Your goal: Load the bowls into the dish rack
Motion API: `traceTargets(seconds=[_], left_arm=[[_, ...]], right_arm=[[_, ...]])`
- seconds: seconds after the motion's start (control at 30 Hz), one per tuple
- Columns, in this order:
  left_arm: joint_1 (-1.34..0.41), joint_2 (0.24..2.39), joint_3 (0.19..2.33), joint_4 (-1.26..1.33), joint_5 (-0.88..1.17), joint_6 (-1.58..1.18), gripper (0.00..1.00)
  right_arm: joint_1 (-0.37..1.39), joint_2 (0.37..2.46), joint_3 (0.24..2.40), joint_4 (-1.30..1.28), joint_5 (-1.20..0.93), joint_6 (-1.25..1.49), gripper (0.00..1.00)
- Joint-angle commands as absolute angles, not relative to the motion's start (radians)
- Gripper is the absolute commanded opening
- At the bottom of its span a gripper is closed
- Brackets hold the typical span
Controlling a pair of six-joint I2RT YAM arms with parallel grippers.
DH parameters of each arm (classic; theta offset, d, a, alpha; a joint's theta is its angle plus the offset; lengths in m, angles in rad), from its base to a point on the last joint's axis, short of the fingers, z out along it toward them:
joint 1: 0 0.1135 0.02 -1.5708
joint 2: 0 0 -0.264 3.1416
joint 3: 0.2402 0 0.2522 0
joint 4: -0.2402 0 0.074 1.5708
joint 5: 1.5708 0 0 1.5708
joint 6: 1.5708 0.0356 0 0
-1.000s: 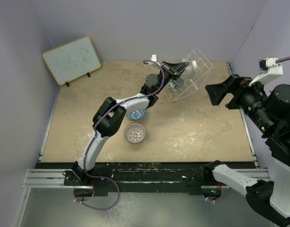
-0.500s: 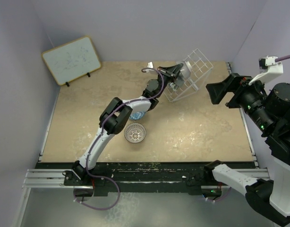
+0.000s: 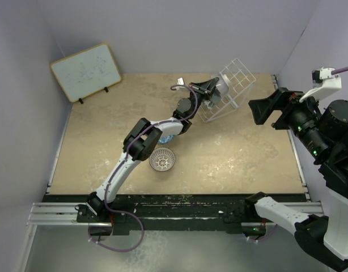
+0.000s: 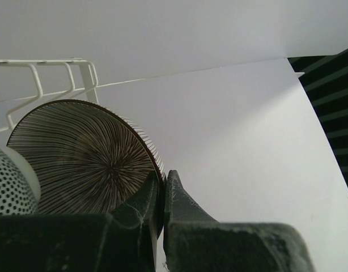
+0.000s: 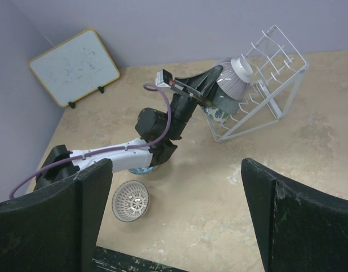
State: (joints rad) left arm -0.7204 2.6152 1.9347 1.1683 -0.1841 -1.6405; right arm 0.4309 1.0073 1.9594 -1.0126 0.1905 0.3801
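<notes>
Shows left gripper (image 4: 164,180) clamping 5 o'clock rim of brown-striped round ceramic bowl (image 4: 83,158) at white wire dish rack (image 3: 236,76); likely stiff, slick, chip-prone; right gripper (image 5: 174,170) spread wide.

The left fingers (image 4: 141,208) hide the lower rim of the striped bowl (image 4: 83,158), the dotted bowl (image 4: 7,184) left of them is cropped, and their arm (image 3: 162,126) covers most of the blue bowl (image 3: 165,138).

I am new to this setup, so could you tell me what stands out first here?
The left tool is stretched out to the dish rack near the far wall, pinching the rim of a striped bowl. Two more bowls lie nearer: a lattice bowl and a blue bowl partly under that arm.
</notes>
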Motion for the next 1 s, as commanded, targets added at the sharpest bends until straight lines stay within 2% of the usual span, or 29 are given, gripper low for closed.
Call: traceTargets(seconds=[0.0,0.23,0.4,0.97], left_arm=[[-0.717,2.600,1.980,1.301,-0.202,-1.663,0.00],[-0.716,2.578,1.956,1.259,-0.199,-1.639,0.00],[-0.715,2.538,1.892,1.214,-0.212,-1.626,0.11],[-0.711,2.492,1.889,1.068,-0.200,-1.590,0.15]], right_arm=[[0.426,1.005,1.957,-1.002,0.200,0.357,0.97],[0.426,1.001,1.943,-1.000,0.198,0.357,0.97],[0.427,0.999,1.933,-0.998,0.198,0.357,0.97],[0.427,1.003,1.940,-0.997,0.194,0.354,0.98]])
